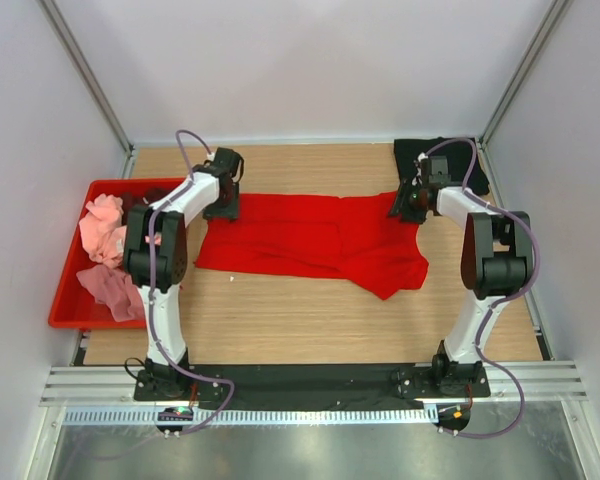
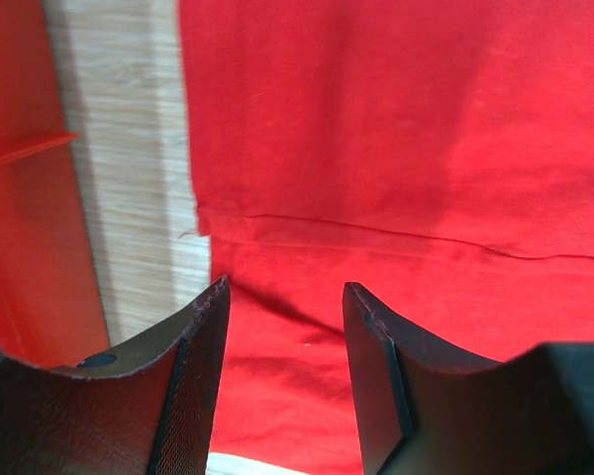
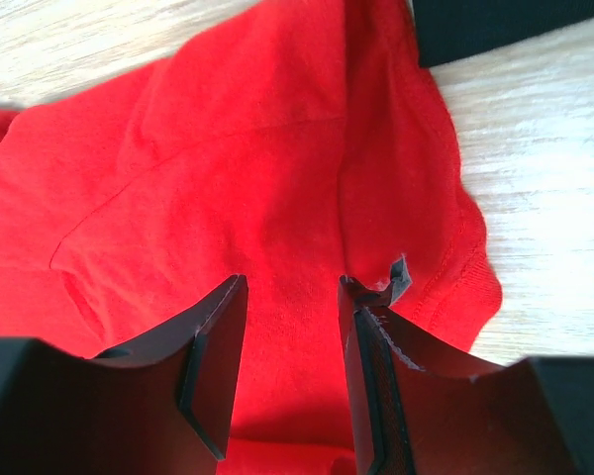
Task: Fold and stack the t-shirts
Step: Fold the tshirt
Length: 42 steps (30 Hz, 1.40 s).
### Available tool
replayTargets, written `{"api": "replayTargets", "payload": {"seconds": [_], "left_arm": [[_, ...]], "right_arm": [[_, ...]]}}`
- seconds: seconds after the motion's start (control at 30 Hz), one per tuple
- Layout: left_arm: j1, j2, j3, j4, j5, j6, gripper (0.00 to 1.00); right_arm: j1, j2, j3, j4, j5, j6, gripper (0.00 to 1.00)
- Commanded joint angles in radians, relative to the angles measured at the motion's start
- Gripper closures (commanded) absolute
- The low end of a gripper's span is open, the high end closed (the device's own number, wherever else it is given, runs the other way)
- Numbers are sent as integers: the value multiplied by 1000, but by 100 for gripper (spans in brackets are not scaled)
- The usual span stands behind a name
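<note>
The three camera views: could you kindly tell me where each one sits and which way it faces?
Top external: above and behind the bases, looking down on the wooden table; both whole arms show, the bright red cloth t-shirt between them.
Left wrist: on the left arm, looking down past the left gripper at the shirt's hem.
Right wrist: likewise past the right gripper at a sleeve.
Shared: the red shirt shows in all three.

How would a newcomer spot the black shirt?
Start at the far right corner of the light wooden table. A black cloth t-shirt lies there, just beyond the spread bright red cloth t-shirt. It is the only black garment; its neighbour is red.
</note>
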Motion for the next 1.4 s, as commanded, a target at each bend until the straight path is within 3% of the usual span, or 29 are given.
{"api": "replayTargets", "payload": {"seconds": [0.0,0.5,0.6,0.63,0.73,0.77,0.87,0.9,1.03,1.37], "left_arm": [[24,-9,40,-27,-9,-33,49],[84,66,108,-81,26,-92,51],[83,77,114,-76,29,-93,51],[83,82,119,-75,28,-99,51],[83,102,138,-79,19,-102,54],[83,109,143,-84,17,-105,54],[83,122,157,-90,8,-107,62],[83,123,159,-91,2,-109,74],[83,132,185,-116,-9,-110,97],[83,134,238,-167,-53,-121,100]], "right_arm": [[-4,-4,57,-29,19,-56,51],[-4,39,50,-40,-7,-58,53],[-4,39,50,-40,3,-55,62],[-4,36,50,-40,6,-53,74],[-4,27,59,-53,27,-53,98],[-4,21,62,-58,29,-53,99],[-4,-2,65,-73,38,-47,99],[-4,-7,67,-76,39,-44,99],[-4,-30,67,-92,41,-32,99],[-4,-107,44,-122,64,-23,99]]}}
